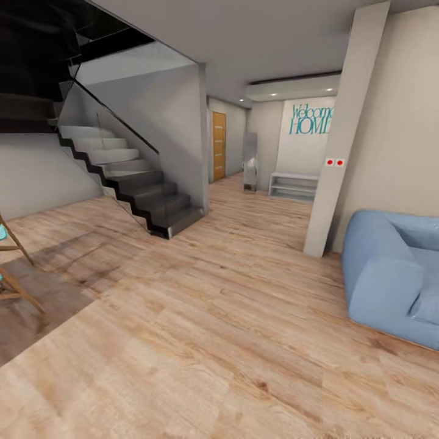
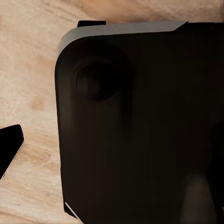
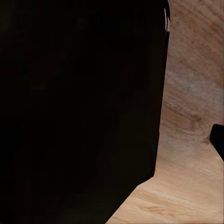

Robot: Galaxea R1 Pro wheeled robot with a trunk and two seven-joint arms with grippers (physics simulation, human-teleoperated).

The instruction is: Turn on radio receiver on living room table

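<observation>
The radio receiver and the low coffee table are out of view. I am on the wood floor of an open room, facing a hallway. One end of the blue sofa of the living room sits at the right edge of the head view. In the left wrist view a dark part of my own body hangs over the floor, with a black tip at the edge. The right wrist view holds a dark body panel and a black tip. How the jaws stand cannot be made out.
A dark staircase rises at the left. A white pillar stands just left of the sofa. Wooden chair legs on a grey-brown rug reach in at the far left. The hallway beyond holds a wooden door and a white bench.
</observation>
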